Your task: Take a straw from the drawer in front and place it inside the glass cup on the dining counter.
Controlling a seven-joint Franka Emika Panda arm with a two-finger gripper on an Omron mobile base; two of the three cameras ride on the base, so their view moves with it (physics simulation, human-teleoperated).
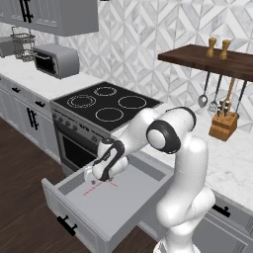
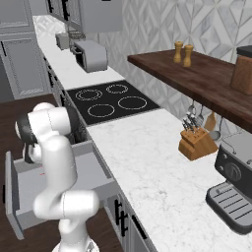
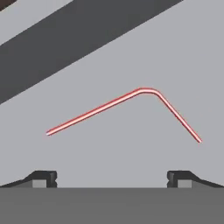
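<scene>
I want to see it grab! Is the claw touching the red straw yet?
Apart. In the hand view, the open claw has bare drawer floor between its fingertips and the straw.

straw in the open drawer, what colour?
Red, thin with a paler streak along it. The straw shows best in the hand view, lying on the grey drawer floor.
</scene>
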